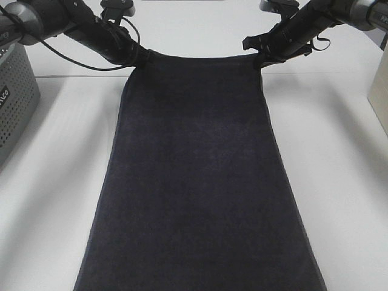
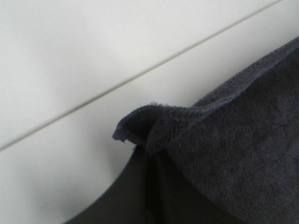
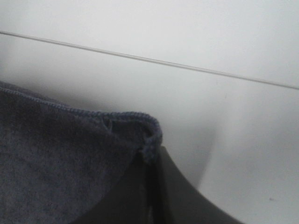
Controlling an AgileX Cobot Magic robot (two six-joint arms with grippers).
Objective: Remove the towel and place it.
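A dark navy towel point(image 1: 194, 176) lies stretched lengthwise on the white table point(image 1: 339, 182), from the far edge toward the near edge. My left gripper point(image 1: 138, 59) is shut on the towel's far left corner point(image 2: 149, 126). My right gripper point(image 1: 259, 57) is shut on its far right corner point(image 3: 145, 133). Both corners are lifted a little off the table, with the far edge taut between them. The fingers point(image 2: 140, 186) show only as dark shapes under the pinched cloth in both wrist views.
A grey perforated basket point(image 1: 13, 97) stands at the left edge of the table. A light wooden object point(image 1: 380, 91) stands at the right edge. A seam line point(image 1: 327, 74) runs across the far part of the table.
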